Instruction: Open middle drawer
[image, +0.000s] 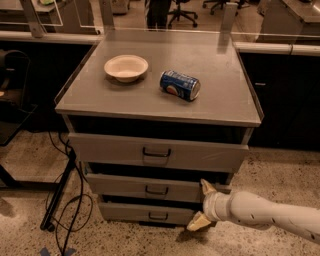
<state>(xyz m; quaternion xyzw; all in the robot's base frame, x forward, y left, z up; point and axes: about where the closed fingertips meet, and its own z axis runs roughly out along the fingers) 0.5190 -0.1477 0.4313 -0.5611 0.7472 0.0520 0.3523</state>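
Observation:
The middle drawer (145, 187) is a grey front with a small black loop handle (156, 190), set between a taller top drawer (155, 152) and the lowest drawer (145, 213). It stands out slightly past the cabinet body. My gripper (199, 205) comes in from the lower right on a white arm and is open. Its upper finger (207, 188) sits at the right end of the middle drawer's front, and the lower finger (198, 222) is beside the lowest drawer. Nothing is held.
On the cabinet top (100, 100) lie a white bowl (126, 67) and a blue soda can (180, 85) on its side. Black cables and a stand leg (62, 197) trail on the floor at the left. Dark cabinets flank both sides.

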